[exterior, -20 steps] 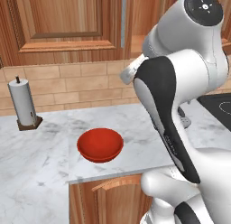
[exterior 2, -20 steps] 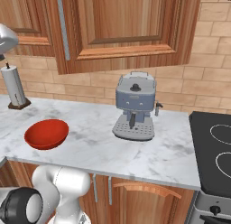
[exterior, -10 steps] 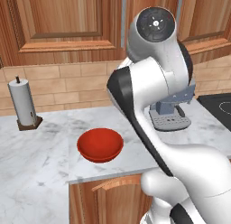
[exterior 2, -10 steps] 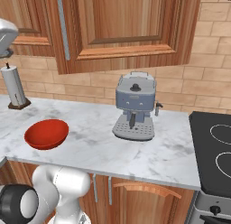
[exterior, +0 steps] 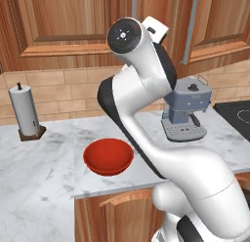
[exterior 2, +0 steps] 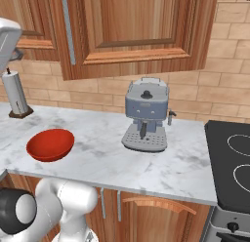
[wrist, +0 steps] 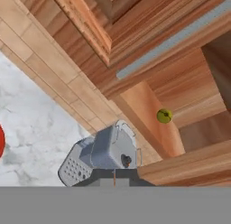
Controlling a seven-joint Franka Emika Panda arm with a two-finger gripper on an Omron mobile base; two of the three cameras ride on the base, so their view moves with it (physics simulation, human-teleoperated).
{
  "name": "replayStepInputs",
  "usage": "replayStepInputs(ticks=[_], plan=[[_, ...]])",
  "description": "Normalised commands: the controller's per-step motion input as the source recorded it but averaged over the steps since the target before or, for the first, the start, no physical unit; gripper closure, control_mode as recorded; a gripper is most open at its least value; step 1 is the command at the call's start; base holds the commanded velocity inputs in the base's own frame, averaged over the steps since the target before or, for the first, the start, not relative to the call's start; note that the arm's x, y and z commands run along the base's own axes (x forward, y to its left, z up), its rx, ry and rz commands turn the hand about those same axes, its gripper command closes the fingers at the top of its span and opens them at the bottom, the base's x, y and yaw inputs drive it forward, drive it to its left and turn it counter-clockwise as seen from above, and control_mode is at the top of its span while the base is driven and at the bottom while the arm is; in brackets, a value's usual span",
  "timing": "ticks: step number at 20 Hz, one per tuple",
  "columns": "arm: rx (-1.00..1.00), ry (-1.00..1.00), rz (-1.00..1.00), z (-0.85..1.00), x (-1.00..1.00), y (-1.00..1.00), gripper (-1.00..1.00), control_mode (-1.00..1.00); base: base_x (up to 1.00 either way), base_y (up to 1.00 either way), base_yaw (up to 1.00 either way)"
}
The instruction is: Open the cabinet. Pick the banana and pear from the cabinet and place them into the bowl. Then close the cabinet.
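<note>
The cabinet (exterior 2: 136, 31) hangs over the counter. Its right door stands partly swung out, its grey handle (wrist: 176, 38) crossing the hand view. Through the gap, the yellow-green pear (wrist: 164, 115) rests on the cabinet floor. The banana is hidden. On the marble counter sits the red bowl (exterior: 108, 155), also seen from the right (exterior 2: 50, 144), with nothing in it. My gripper (wrist: 114, 177) is shut on nothing, fingertips together, up below the cabinet and well short of the pear. The hand (exterior: 156, 27) shows behind my raised elbow, near the doors' lower edge.
A grey coffee machine (exterior: 185, 109) stands on the counter right of the bowl. At the far left, against the brick wall, is a paper-towel roll (exterior: 27, 111). A black stove top (exterior 2: 234, 163) borders the counter on the right.
My arm has swung left across the left base view, and the hand has come up toward the cabinet doors. Bowl, coffee machine and paper towels have stayed put. The gripper stayed shut.
</note>
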Motion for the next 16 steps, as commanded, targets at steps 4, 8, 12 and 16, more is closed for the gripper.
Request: replayStepInputs(ticks=[4,8,12,16], plan=[[-0.11,0.0,-0.16,0.0,0.32,0.0,1.0,-1.0,0.0,0.0,0.0],[-0.1,0.0,-0.15,0.0,0.24,0.0,1.0,-1.0,0.0,0.0,0.0],[-0.09,0.0,-0.15,-0.01,0.23,0.0,1.0,-1.0,0.0,0.0,0.0],[-0.08,0.0,-0.13,-0.04,0.29,0.0,1.0,-1.0,0.0,0.0,0.0]])
